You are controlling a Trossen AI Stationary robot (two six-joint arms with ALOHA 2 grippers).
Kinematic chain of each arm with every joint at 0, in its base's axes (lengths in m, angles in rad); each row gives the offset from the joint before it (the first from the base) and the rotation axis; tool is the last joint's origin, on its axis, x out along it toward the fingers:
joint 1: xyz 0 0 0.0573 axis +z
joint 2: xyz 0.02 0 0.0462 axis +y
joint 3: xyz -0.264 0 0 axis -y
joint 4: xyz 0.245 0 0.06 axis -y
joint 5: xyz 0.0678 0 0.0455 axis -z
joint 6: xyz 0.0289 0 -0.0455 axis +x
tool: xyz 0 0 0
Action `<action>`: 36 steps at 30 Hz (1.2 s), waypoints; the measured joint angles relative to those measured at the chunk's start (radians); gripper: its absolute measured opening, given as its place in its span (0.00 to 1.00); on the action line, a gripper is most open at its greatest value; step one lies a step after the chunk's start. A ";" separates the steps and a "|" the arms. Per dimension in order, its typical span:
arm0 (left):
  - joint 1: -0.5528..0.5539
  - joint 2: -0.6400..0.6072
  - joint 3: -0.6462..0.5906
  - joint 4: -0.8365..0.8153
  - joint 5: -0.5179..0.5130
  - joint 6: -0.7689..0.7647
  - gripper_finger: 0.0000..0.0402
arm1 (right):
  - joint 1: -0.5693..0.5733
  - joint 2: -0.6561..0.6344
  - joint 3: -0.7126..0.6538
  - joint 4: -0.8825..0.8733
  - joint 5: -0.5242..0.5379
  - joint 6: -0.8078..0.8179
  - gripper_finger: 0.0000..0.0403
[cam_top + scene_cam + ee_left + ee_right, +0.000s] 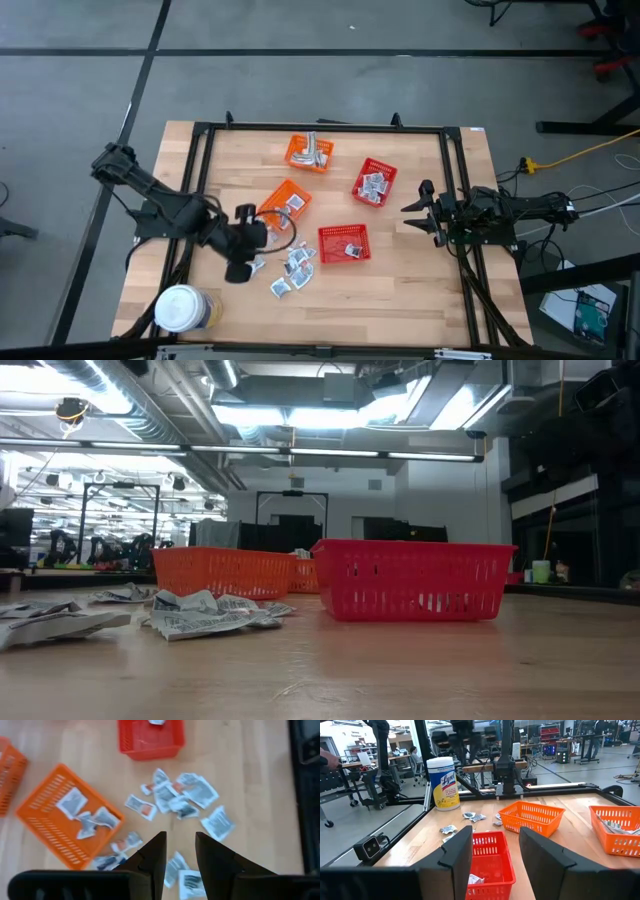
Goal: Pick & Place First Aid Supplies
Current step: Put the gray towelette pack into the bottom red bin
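Several first aid sachets (290,270) lie loose on the wooden table near its front, also seen as a pile (180,800) in the left wrist view and low on the table (210,615). More sachets lie in an orange basket (65,825) and in the red baskets (374,182) (343,243). My left gripper (180,857) hangs open above the left end of the loose sachets (240,270), slanting down, with nothing between its fingers. My right gripper (412,213) waits open at the table's right side, level, pointing over a red basket (490,860).
A second orange basket (308,152) stands at the far middle. A white-lidded round jar (182,308) stands at the near left corner, close to my left arm. Black frame rails (200,180) run along the table's sides. Bare wood (400,290) lies at the near right.
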 joint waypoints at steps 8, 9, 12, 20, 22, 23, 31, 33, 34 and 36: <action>-0.151 0.071 -0.027 0.000 0.027 -0.096 0.24 | 0.000 0.000 0.000 0.000 0.000 0.000 0.40; -0.169 0.085 -0.027 -0.001 0.026 -0.107 0.24 | 0.000 0.000 0.000 0.000 0.000 0.000 0.40; -0.208 0.123 -0.027 0.000 0.014 -0.149 0.24 | 0.000 0.000 0.000 0.000 0.000 0.000 0.40; -0.264 0.254 -0.027 0.001 0.004 -0.244 0.24 | 0.000 0.000 0.000 0.000 0.000 0.000 0.40; -0.270 0.286 -0.027 0.001 0.004 -0.249 0.24 | 0.000 0.000 0.000 0.000 0.000 0.000 0.40; -0.270 0.303 -0.027 0.001 0.004 -0.257 0.24 | 0.000 0.000 0.000 0.000 0.000 0.000 0.40; -0.268 0.426 -0.027 -0.001 0.026 -0.270 0.24 | 0.000 0.000 0.000 0.000 0.000 0.000 0.40; -0.268 0.446 -0.027 -0.002 0.026 -0.269 0.24 | 0.000 0.000 0.000 0.000 0.000 0.000 0.40; -0.268 0.453 -0.027 -0.003 0.025 -0.261 0.24 | 0.000 0.000 0.000 0.000 0.000 0.000 0.40; -0.268 0.461 -0.027 -0.008 0.018 -0.237 0.24 | 0.000 0.000 0.000 0.000 0.000 0.000 0.40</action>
